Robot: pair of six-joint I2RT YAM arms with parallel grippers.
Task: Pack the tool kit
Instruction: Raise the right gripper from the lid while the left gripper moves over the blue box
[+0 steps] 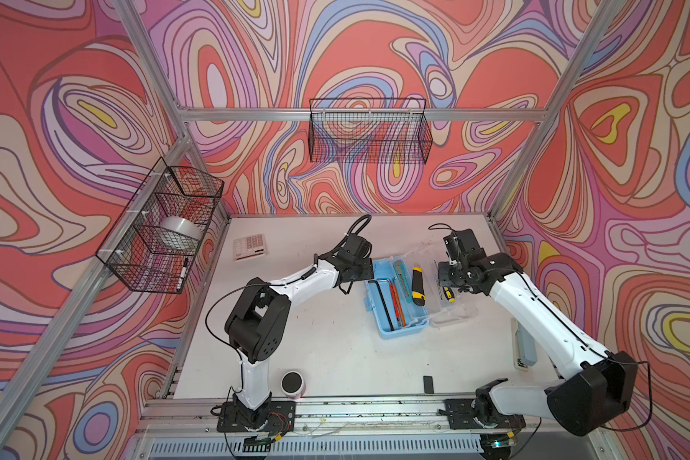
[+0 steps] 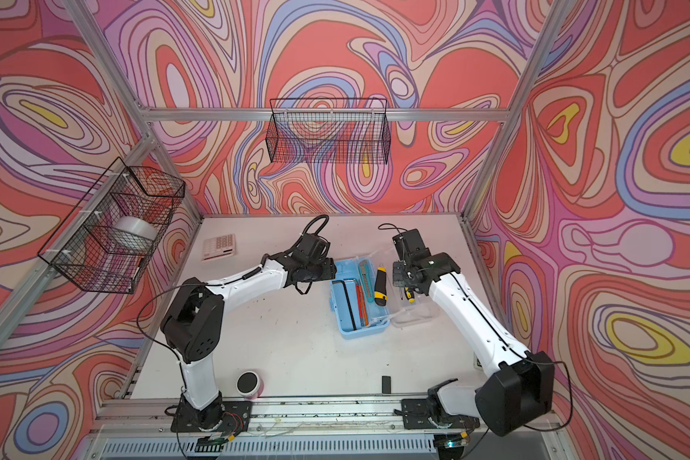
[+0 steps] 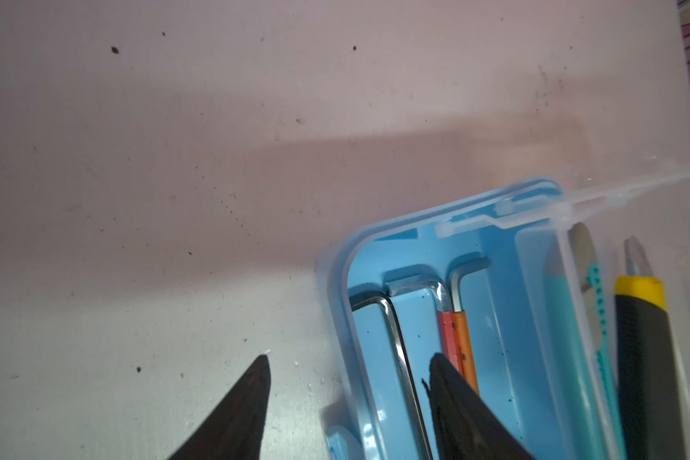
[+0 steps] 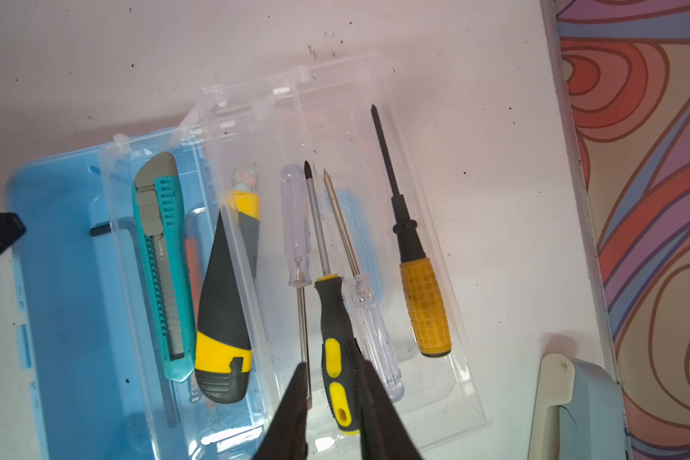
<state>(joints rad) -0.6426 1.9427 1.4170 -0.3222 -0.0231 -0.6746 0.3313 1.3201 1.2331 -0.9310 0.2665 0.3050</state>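
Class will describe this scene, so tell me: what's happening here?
Two robot arms are packing a tool kit. The right gripper hovers above the black-and-yellow screwdriver at the open clear lid. The left gripper hangs open at the end of the blue case, holding nothing. Hex keys and the teal knife already lie in the case.

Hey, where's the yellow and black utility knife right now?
In both top views the yellow-black utility knife lies right of centre at the right edge of the blue case, between the teal knife and the screwdrivers.
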